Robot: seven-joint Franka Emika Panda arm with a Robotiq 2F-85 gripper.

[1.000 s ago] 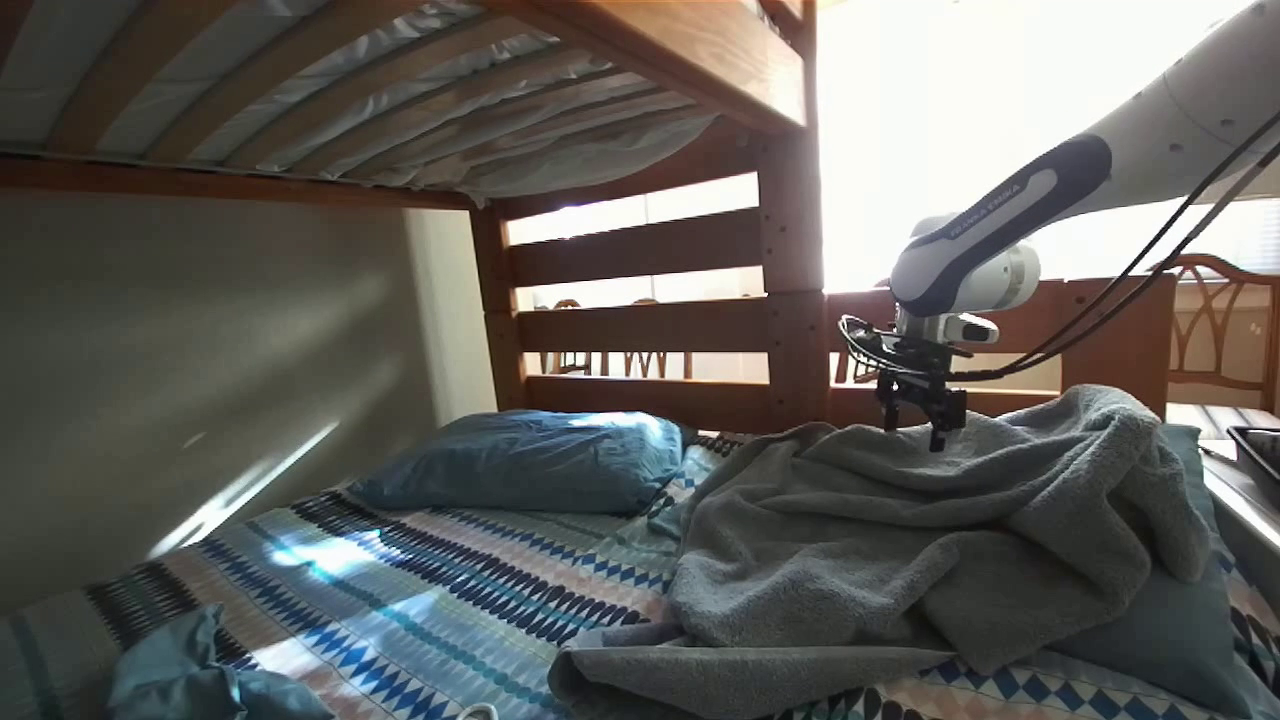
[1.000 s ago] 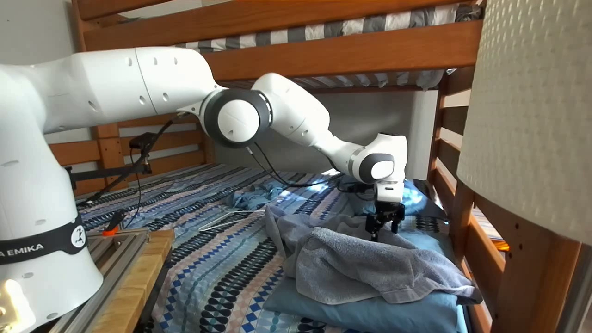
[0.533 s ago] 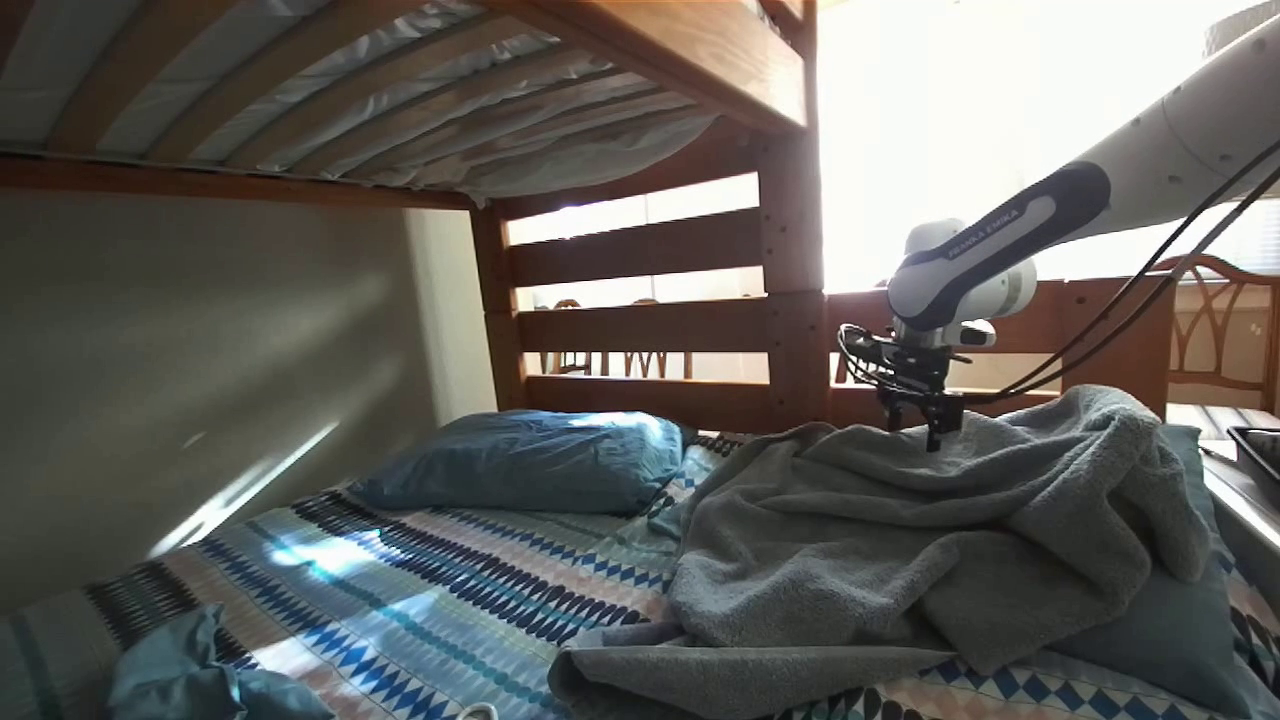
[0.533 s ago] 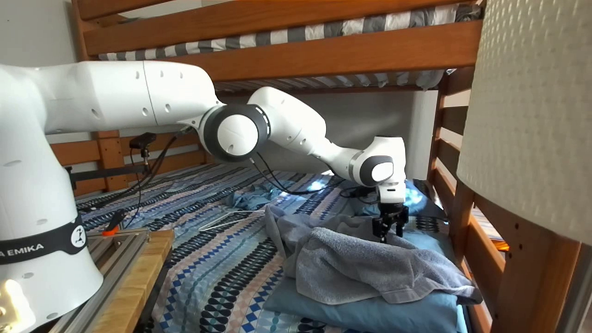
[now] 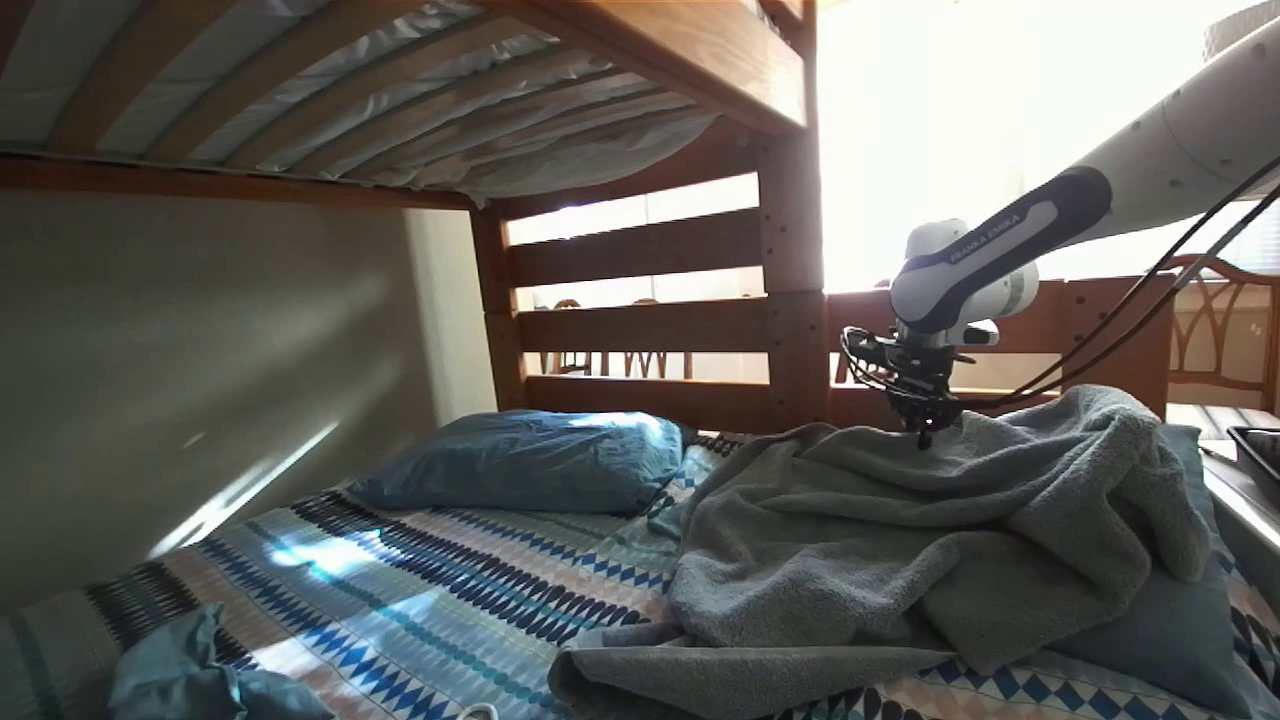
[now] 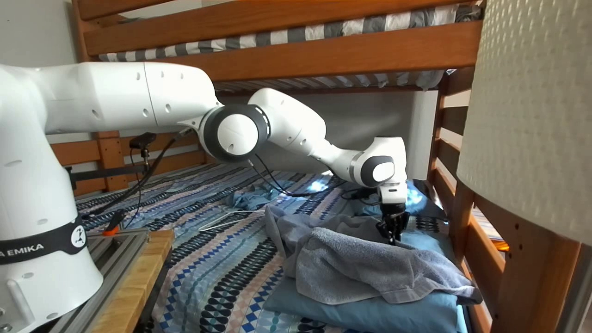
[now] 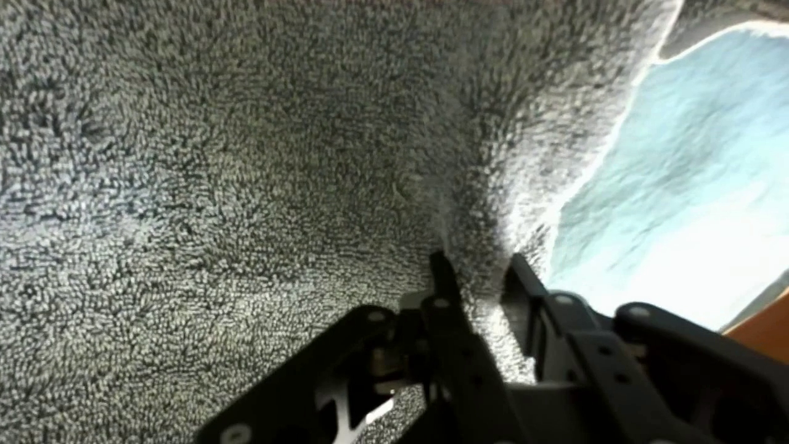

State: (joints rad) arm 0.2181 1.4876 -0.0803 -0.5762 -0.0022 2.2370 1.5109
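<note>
Where the row begins, well left of the gray blanket [image 5: 830, 560] in an exterior view: one blue cloth [image 5: 180, 670], crumpled, nearer the camera.

Patterned bedding [image 5: 430, 590], one: striped, spread left of the blanket and under it.

Blue pillow [image 5: 530, 465], one: plump, lying flat, left of the blanket and farther back.

Wooden bed end [image 5: 640, 325], one: slatted, behind the blanket.

Gray blanket, one: plush, rumpled into a heap with no clear long axis, a loose flap trailing at its near left corner.

Fingers [image 7: 447, 290], one pair: black, pointing down at the blanket's far upper side, seemingly touching it. They stand close together, a narrow gap between; in the wrist view a fold of blanket shows in that gap. Whether it is gripped, cannot tell. Governing relation, as judged: blanket directly beneath the fingertips, the fold leading away from between them, the blanket's edge just to their right in the wrist view, light blue fabric [image 7: 666, 154] beyond it.

Arm [image 5: 1000, 240], the only one: white, reaching in above the blanket from its right.

Second pillow [image 5: 1160, 640], one: blue-gray, partly under the blanket, showing at its right.

Wooden chair [image 5: 1215, 378], one: behind the blanket, farthest right.
</note>
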